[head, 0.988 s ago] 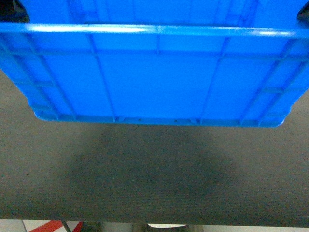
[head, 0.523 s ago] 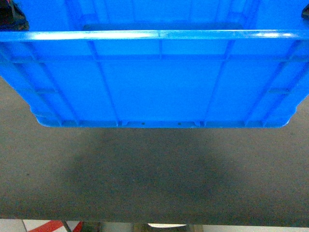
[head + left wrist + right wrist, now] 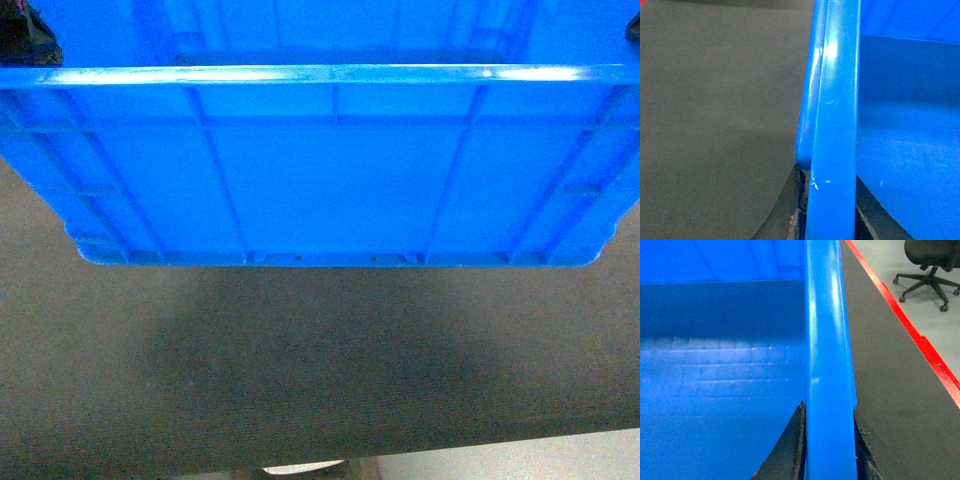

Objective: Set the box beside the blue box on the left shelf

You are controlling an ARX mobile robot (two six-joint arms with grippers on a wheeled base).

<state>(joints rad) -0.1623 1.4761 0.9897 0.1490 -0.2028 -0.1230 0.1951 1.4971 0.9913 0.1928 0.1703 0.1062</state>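
1. Two grippers clamp the box by opposite rims, above dark ribbed matting.
2. Left gripper: fingers closed on either side of the left flange.
3. Right gripper: same on the right flange; red floor stripe and office chair beyond.

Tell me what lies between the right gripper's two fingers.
The box's thick blue rim runs up between the right gripper's dark fingers, one inside the wall and one outside. The right wrist view shows it.
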